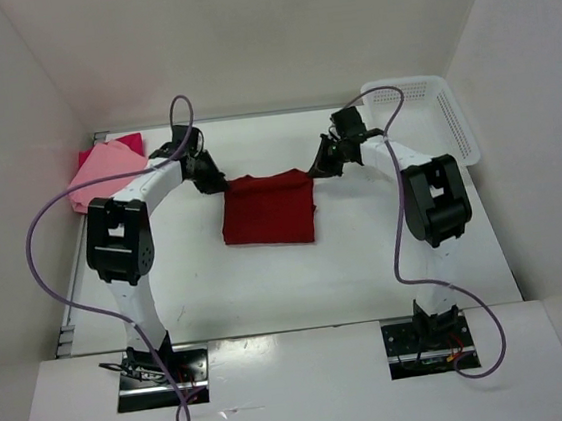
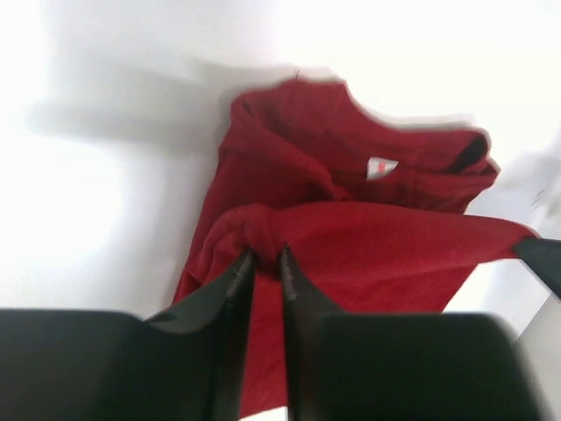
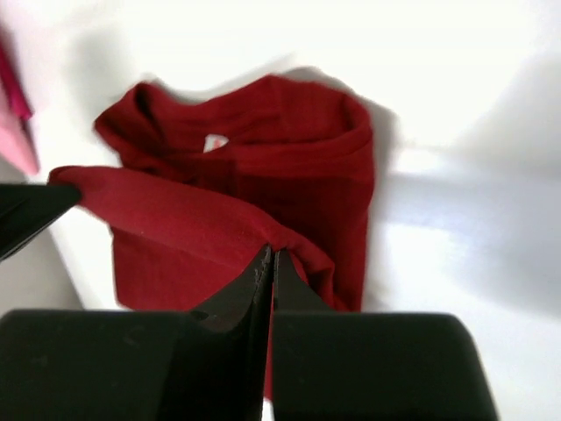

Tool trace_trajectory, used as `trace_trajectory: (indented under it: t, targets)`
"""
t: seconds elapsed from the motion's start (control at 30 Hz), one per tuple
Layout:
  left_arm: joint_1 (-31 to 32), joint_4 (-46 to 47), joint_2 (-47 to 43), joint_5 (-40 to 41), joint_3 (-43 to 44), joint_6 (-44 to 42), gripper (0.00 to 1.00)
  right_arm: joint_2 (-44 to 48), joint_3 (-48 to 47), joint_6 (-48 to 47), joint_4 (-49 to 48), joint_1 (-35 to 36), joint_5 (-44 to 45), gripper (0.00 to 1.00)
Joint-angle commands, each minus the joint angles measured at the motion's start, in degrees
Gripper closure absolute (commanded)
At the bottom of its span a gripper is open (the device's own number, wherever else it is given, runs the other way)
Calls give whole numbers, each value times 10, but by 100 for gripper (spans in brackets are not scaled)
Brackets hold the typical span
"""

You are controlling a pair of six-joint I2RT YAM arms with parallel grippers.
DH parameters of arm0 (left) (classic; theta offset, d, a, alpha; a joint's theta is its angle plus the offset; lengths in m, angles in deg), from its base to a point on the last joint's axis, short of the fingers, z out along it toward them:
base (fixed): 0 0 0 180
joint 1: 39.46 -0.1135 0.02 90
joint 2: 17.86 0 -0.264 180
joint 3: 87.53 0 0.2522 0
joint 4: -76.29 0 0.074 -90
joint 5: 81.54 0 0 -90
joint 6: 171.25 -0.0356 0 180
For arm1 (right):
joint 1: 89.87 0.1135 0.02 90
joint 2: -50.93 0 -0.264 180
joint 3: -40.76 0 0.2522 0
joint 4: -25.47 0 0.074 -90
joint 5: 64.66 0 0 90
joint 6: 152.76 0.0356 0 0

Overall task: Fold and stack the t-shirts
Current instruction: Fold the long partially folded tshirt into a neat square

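The dark red t-shirt (image 1: 266, 212) lies folded into a rough rectangle in the middle of the table (image 1: 270, 292), between my two wrists. My left gripper (image 2: 264, 256) is at its far left corner and my right gripper (image 3: 270, 260) at its far right corner, so the rest of the cloth spreads from my fingertips back toward my bases.

My left fingers stand only a narrow slit apart, with a gathered wad of the red cloth caught at their tips. My right fingers are pressed tight together, nipping a fold of the same edge. Between the two grips the edge runs as a raised ridge above the rest of the shirt. Beneath that ridge the neck opening shows, with a small white label (image 2: 381, 167).

The light pink t-shirt (image 1: 104, 174) sits at the far left of the table, lying on the magenta t-shirt (image 1: 125, 142), well apart from both grippers. The white basket (image 1: 437, 114) stands at the far right.
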Motion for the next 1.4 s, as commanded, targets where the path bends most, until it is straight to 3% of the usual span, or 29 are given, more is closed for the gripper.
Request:
trace_trajectory:
  t: [0.0, 0.07, 0.1, 0.13, 0.17, 0.27, 0.4, 0.5, 0.63, 0.7, 0.87, 1.17, 1.37]
  targets:
    - [-11, 37, 15, 19, 41, 9, 73, -32, -56, -24, 0, -12, 46, 100]
    - [-17, 54, 15, 7, 46, 9, 62, -40, -61, -19, 0, -12, 46, 96]
    - [-24, 54, 7, 7, 46, 9, 51, -40, -54, -19, -5, -12, 46, 84]
    - [-29, 54, -1, 0, 46, 9, 47, -32, -48, -12, -17, -12, 46, 77]
    - [-34, 67, -26, -6, 36, 9, 43, -10, -37, -12, -22, -12, 46, 64]
    - [-40, 73, -84, -24, 12, 2, 43, 37, -31, -12, -23, -12, 52, 54]
    - [-26, 106, -158, -69, -89, 2, 56, 95, -2, -18, -11, 9, 72, 50]
    - [-10, 130, -198, -82, -187, 9, 65, 116, 32, -13, -17, 38, 72, 53]
    - [-10, 131, -177, -71, -235, -6, 72, 112, 58, 1, -45, 79, 58, 85]
    - [-10, 126, -149, -54, -235, -18, 73, 85, 63, 7, -51, 100, 43, 92]
    - [-10, 133, -109, -49, -259, -13, 75, 17, 51, 12, -68, 112, 1, 95]
    - [-10, 135, -116, -49, -295, -8, 73, -87, -45, -7, -52, 117, 21, 95]
    - [-10, 122, -161, -36, -342, -3, 64, -146, -90, -12, -41, 101, 14, 96]
